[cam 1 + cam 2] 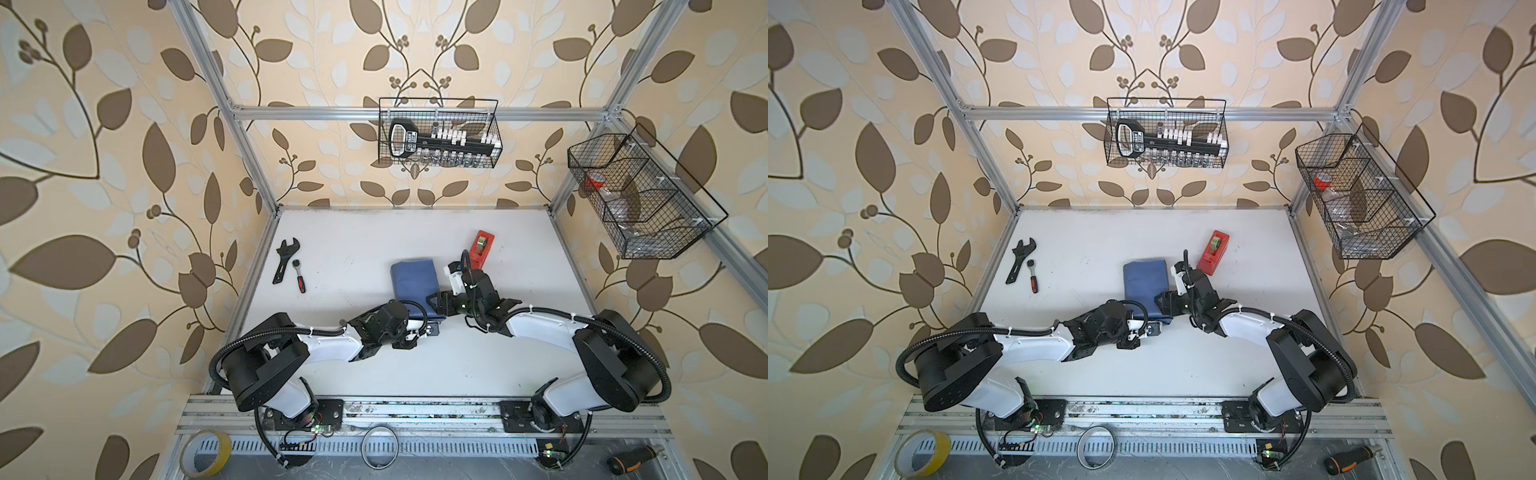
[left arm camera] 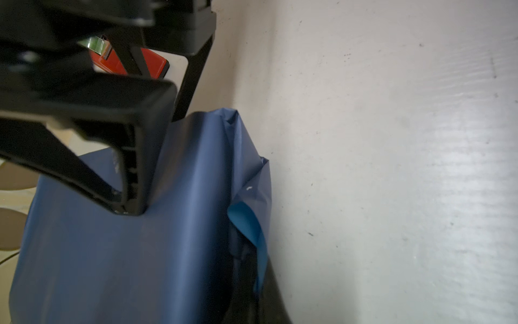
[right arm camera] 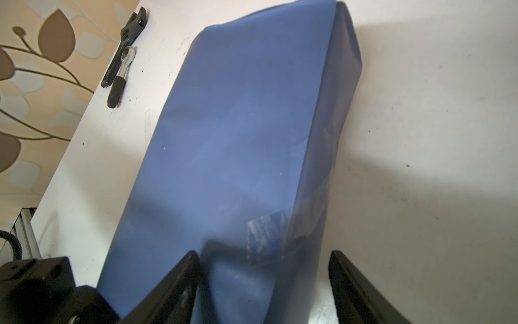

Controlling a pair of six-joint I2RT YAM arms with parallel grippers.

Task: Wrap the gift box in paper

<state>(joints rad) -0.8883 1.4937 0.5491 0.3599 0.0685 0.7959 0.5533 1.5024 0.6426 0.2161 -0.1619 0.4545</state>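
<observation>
Right end effector open, fingers spread astride one end of the paper, one tip resting on top. Paper sits slate-blue side out, folded into a boxy bundle at the middle of the counter, near the red tape dispenser. Left end effector closed on the bundle's near edge.

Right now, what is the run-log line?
paper folded, dark side out | left jaws shut, on paper | right jaws open, astride its edge

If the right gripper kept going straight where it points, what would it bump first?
Probably the paper. Its near end lies between the open jaws of the right gripper, so contact looks almost immediate.
</observation>
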